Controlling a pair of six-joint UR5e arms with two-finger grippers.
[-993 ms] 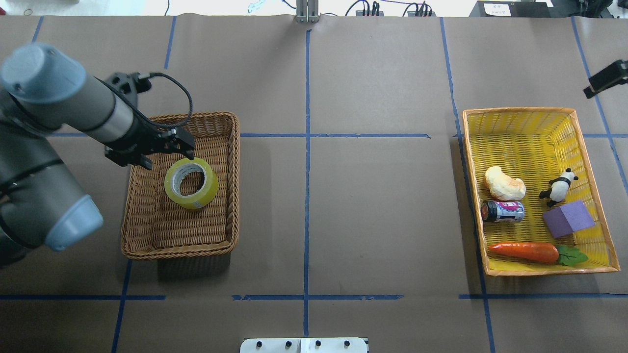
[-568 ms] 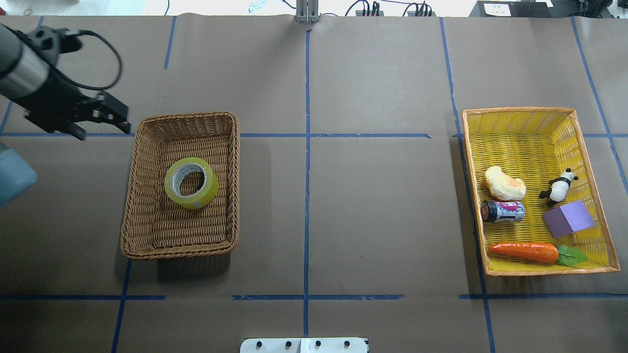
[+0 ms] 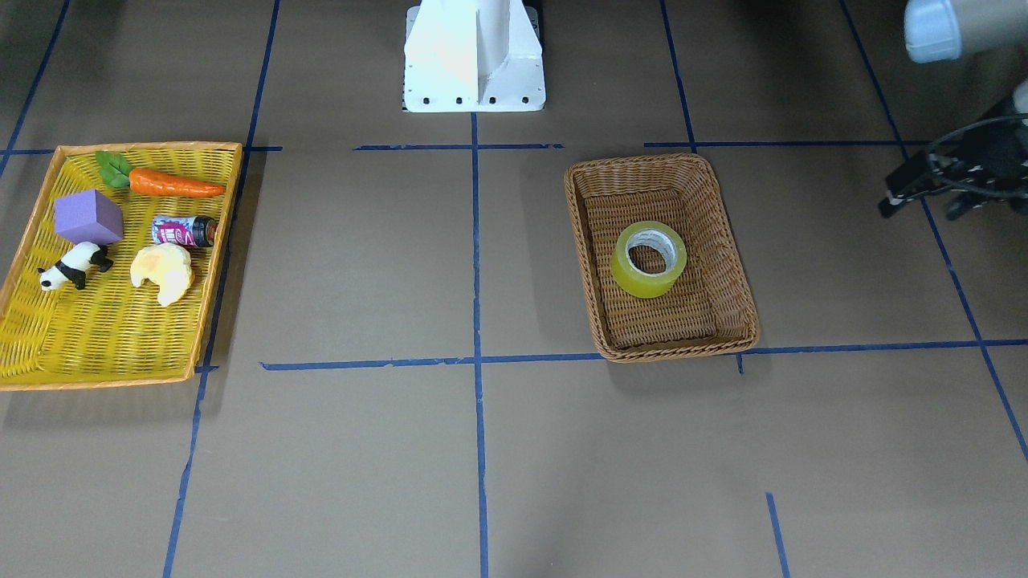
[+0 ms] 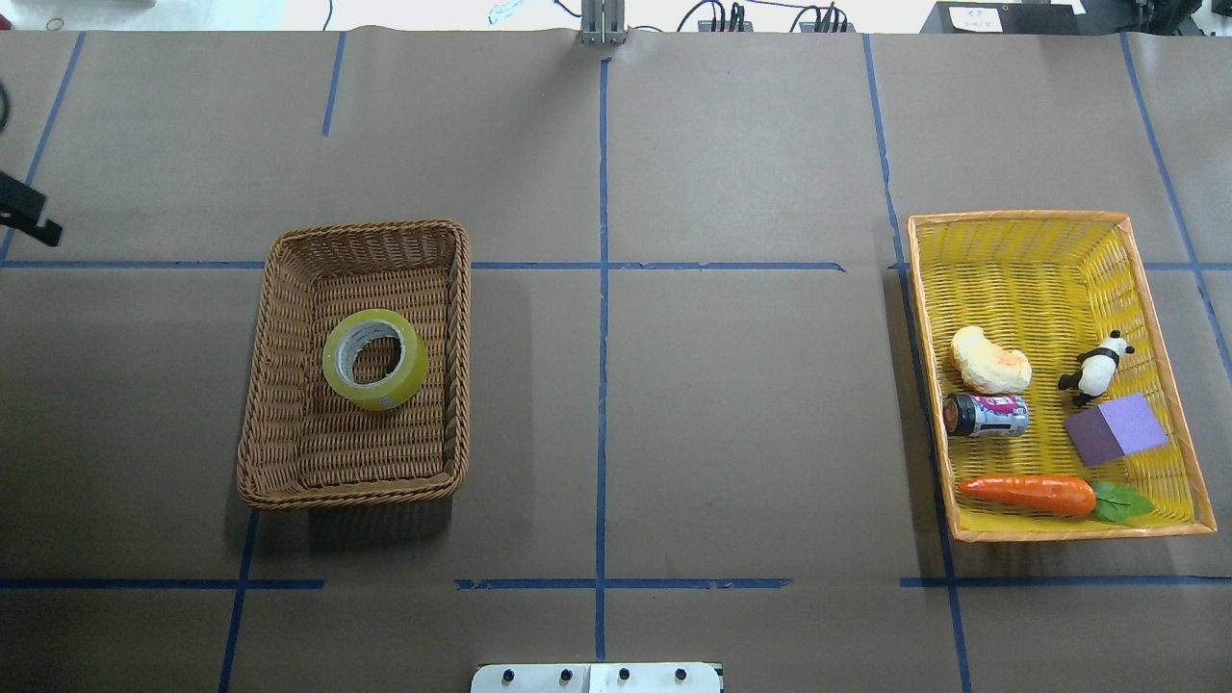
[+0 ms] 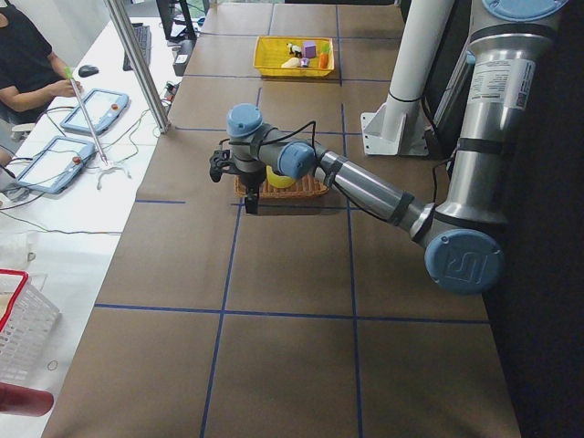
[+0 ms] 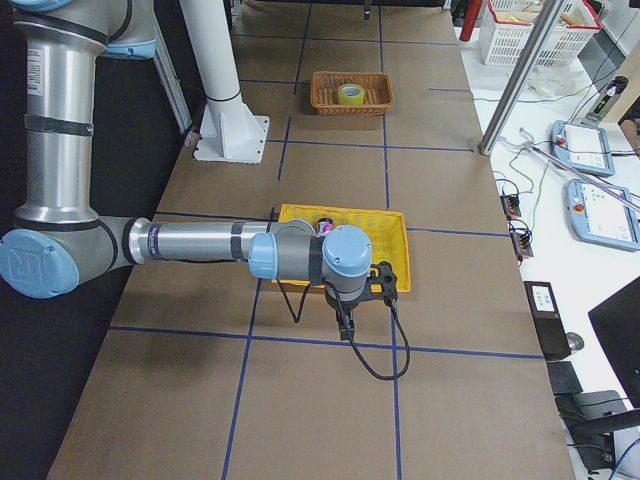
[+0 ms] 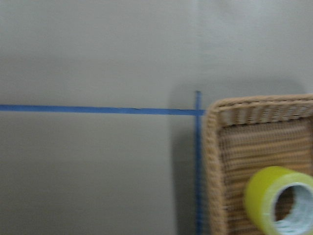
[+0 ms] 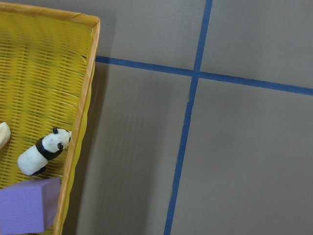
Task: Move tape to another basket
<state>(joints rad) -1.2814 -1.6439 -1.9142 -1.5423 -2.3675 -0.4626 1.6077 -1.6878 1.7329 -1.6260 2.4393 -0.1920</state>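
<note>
The yellow-green tape (image 4: 412, 371) lies flat in the brown wicker basket (image 4: 346, 496), hole up, touched by nothing. It also shows in the front view (image 3: 634, 282) inside the basket (image 3: 679, 351), and in the left wrist view (image 7: 259, 196). My left gripper (image 3: 921, 210) is open and empty, well off the basket's outer side; only its tip (image 4: 27, 214) shows at the overhead view's left edge. My right gripper (image 6: 345, 322) hangs beside the yellow tray (image 6: 340, 225); it is open.
The shallow yellow tray (image 4: 1020, 231) at the table's right holds a carrot (image 4: 1030, 493), a purple block (image 4: 1116, 428), a can (image 4: 987, 415), a panda figure (image 4: 1095, 368) and a bread piece (image 4: 989, 361). The white robot base (image 3: 474, 56) stands at the near edge.
My left arm has drawn back from over the tape, leftwards, nearly out of the overhead view. The tape stays put in the wicker basket. The right gripper's tip has left the overhead view.
</note>
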